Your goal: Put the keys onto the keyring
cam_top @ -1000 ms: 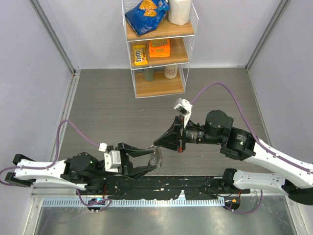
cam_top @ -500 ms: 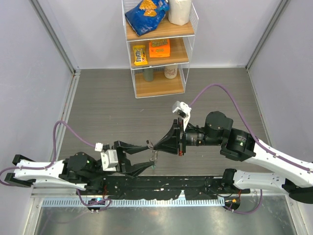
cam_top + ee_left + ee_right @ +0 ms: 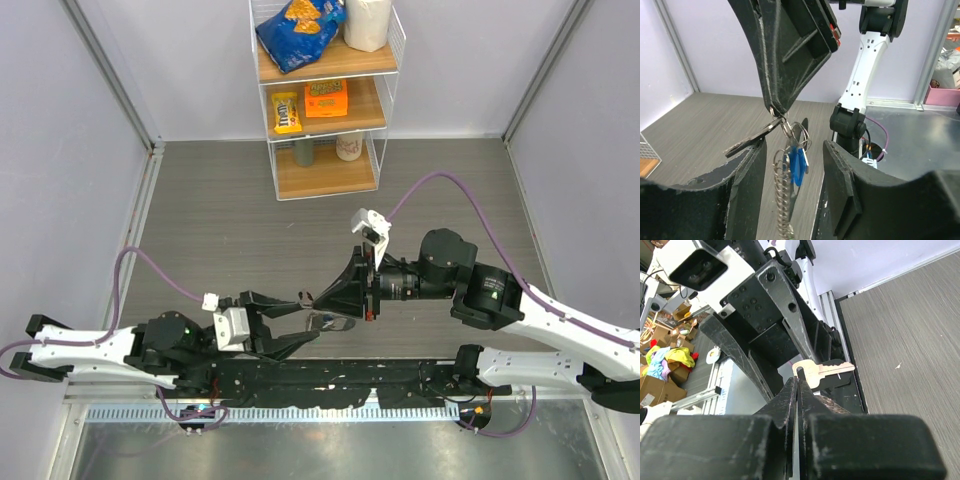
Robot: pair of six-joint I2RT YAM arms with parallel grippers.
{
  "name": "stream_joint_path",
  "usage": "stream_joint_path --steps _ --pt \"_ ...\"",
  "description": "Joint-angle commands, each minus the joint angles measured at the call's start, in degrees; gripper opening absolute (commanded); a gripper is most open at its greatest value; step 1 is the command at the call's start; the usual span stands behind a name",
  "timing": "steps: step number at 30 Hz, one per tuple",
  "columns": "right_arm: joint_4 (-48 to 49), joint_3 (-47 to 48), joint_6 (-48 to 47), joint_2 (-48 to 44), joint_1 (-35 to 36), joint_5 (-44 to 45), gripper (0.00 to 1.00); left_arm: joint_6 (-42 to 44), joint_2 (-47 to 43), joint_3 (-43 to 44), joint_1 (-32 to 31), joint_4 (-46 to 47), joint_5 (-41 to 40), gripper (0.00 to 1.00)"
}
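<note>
The right gripper [image 3: 797, 372] clamps a small silver metal key [image 3: 827, 370] and holds it aloft, so the grey metal keyring [image 3: 801, 134], thin silver chain [image 3: 782, 200] and blue tag [image 3: 797, 169] dangle between the spread jaws of the left gripper [image 3: 792, 147], apparently for steadying.

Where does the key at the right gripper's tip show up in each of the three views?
Top external: lower centre, small but visible, just above and left of the tip of the right gripper.
Left wrist: left of centre, the key slants down-left from that tip, beside the chain.
Right wrist: centre, the key points right just past the shut tip.
Shared landmark: the right gripper's tip.
</note>
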Motion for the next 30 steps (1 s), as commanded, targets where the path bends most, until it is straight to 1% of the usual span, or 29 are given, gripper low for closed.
stream_joint_path --steps 1,6,10,11,14,18,24,27,29,30 --pt "4.07 3.29 -1.07 -0.15 0.54 1.47 0.06 0.04 1.32 1.96 0.16 3.18 1.4 0.52" --pt "3.98 3.12 -1.16 0.03 0.8 2.01 0.05 -0.22 2.02 2.67 0.16 2.83 1.4 0.42" --pt "3.72 3.03 -1.42 0.21 1.15 2.44 0.06 -0.4 1.67 2.84 0.07 3.01 0.87 0.38" --pt "3.72 2.86 -1.51 0.21 1.33 2.53 0.05 -0.4 1.32 2.76 0.16 3.18 0.7 0.35" --pt "3.72 2.59 -1.6 0.21 1.59 2.79 0.06 -0.58 0.71 2.41 0.07 3.8 0.78 0.34" --pt "3.63 2.33 -1.77 0.21 1.68 3.5 0.06 -0.58 0.53 2.32 0.16 4.06 0.7 0.29" --pt "3.72 2.15 -1.86 0.47 2.12 3.76 0.06 -0.23 0.79 2.49 0.07 4.24 -0.09 0.25" --pt "3.72 2.33 -2.04 0.56 2.38 3.67 0.06 -0.23 0.88 2.49 0.16 4.24 -0.97 0.19" --pt "3.63 2.33 -2.3 0.73 2.82 3.67 0.06 -0.22 0.79 2.58 0.16 4.32 -1.76 0.12" --pt "3.72 2.24 -2.3 0.73 2.91 3.67 0.05 -0.14 0.7 2.67 0.07 4.15 -2.03 0.07"
